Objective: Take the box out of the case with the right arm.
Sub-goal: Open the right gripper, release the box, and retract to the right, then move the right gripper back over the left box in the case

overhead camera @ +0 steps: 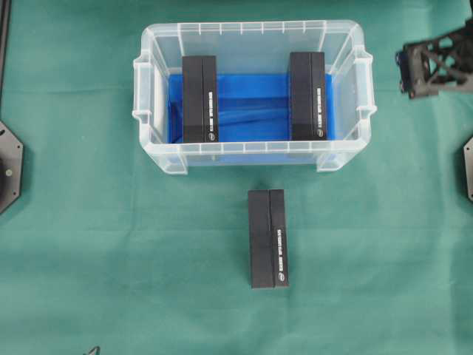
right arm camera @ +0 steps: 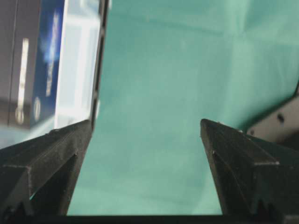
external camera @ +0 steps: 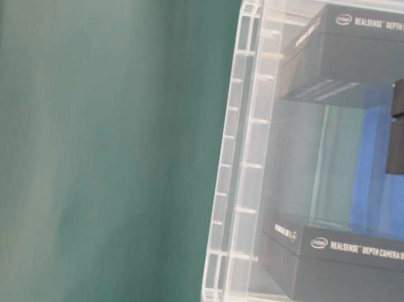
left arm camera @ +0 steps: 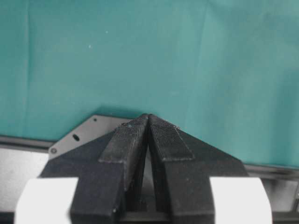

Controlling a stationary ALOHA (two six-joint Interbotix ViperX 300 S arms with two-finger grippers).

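Note:
The clear case point(overhead camera: 151, 89) with a blue bottom stands at the back middle of the green cloth. Inside it, one black box point(overhead camera: 199, 97) stands on the left and another black box point(overhead camera: 307, 95) on the right. A third black box point(overhead camera: 267, 238) lies on the cloth in front of the case. My right gripper point(overhead camera: 434, 63) hangs to the right of the case, apart from it. In the right wrist view, the right gripper point(right arm camera: 145, 122) is open and empty over bare cloth, with the case point(right arm camera: 79, 60) at the left. My left gripper point(left arm camera: 148, 115) is shut on nothing.
Black base plates sit at the left edge point(overhead camera: 9, 166) and at the right edge point(overhead camera: 468, 168) of the table. Through the case wall point(external camera: 235, 155) in the table-level view, the boxes point(external camera: 378, 59) show their white lettering. Green cloth covers the table.

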